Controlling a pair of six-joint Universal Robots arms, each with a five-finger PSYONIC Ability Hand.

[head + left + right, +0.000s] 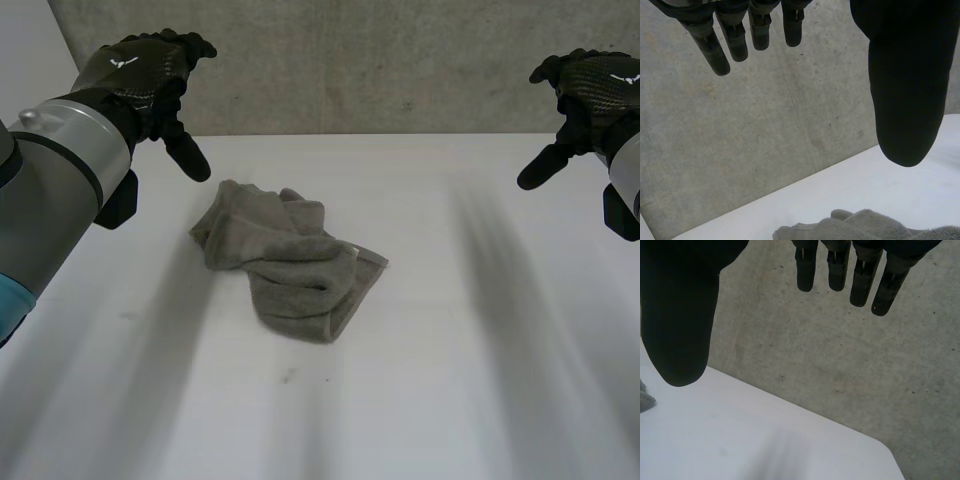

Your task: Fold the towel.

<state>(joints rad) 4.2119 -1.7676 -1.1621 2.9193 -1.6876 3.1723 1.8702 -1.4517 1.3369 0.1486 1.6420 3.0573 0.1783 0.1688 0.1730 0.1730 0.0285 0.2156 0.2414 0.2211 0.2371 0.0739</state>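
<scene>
the left hand [148,78] is released, fingers straight and spread from the thumb, holding nothing, raised over the far left of the white tabletop [470,380]. the right hand [592,88] is likewise loose and empty, fingers straight, up at the far right. both are well apart from the towel [290,265], which lies between them as a crumpled grey heap a little left of the tabletop's middle, bunched and partly doubled over itself. a grey concrete wall [380,60] stands behind the tabletop.
</scene>
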